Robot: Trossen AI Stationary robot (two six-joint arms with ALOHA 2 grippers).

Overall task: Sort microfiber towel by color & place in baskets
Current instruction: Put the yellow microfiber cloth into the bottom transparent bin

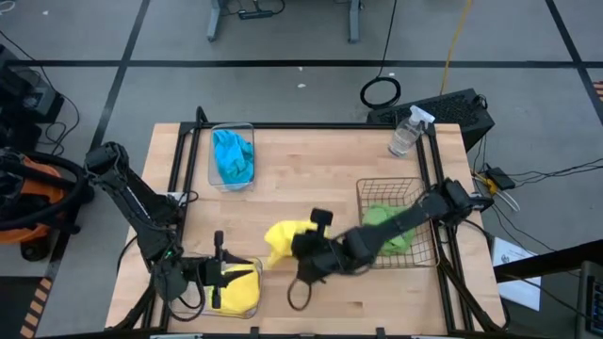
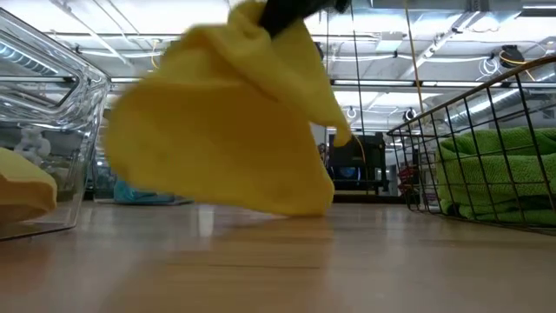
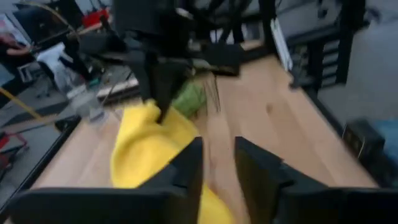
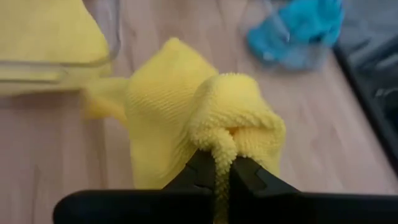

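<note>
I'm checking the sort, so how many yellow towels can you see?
2. One yellow towel hangs pinched in the right gripper above mid-table; the other lies in the near clear tub beneath the left gripper. None seems hidden.

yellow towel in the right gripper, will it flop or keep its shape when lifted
Probably floppy: the yellow towel bunches and folds where the right gripper pinches it, and it drapes loosely in the low view. Likely light, since a small pinch holds it. The nubby weave suggests little slipping.
</note>
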